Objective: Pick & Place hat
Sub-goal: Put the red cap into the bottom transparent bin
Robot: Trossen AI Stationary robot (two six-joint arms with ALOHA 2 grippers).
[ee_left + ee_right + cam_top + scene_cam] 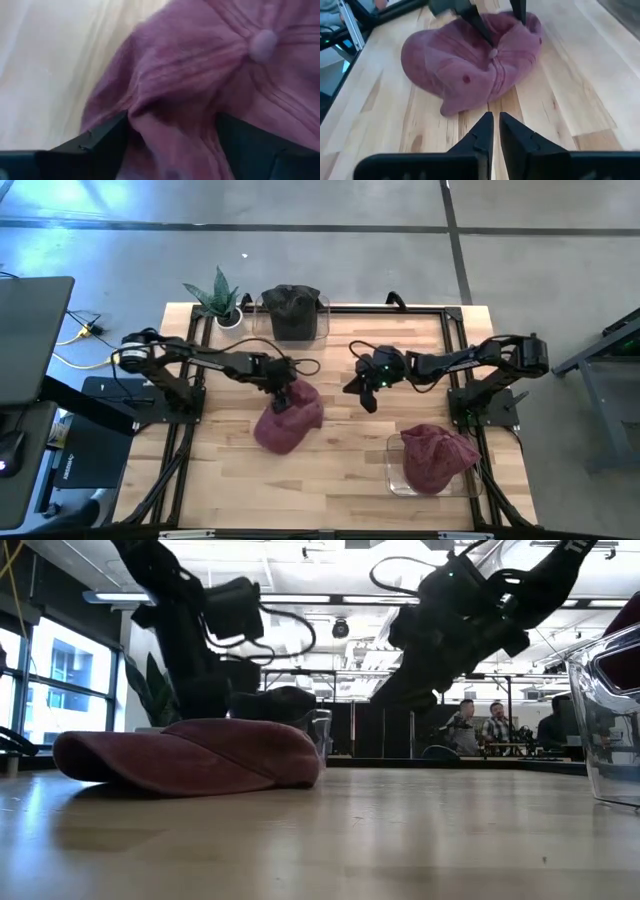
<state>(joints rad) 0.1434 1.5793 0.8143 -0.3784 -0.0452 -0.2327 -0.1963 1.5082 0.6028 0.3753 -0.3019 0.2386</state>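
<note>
A maroon hat [290, 420] lies crown up on the wooden table, left of its middle; it also shows in the low view [190, 755]. My left gripper [284, 393] stands open on the hat's crown, its two fingers either side of a raised fold [170, 120] near the top button [262, 42]. My right gripper [366, 398] hangs shut above the bare table to the hat's right, pointing toward the hat [470, 70] and holding nothing [496, 127]. My left gripper's open fingers [100, 145] are set into the cloth of the hat's crown beside the top button [492, 52], with a ridge of cloth bunched between them. They come from above, slanting down from the table's left. The hat lies on the table.
A second maroon hat [432, 458] sits in a clear box [392, 472] at the near right. A clear bin with dark cloth [292, 310] and a potted plant [220, 298] stand at the far edge. Bare wood lies between the hat and the box.
</note>
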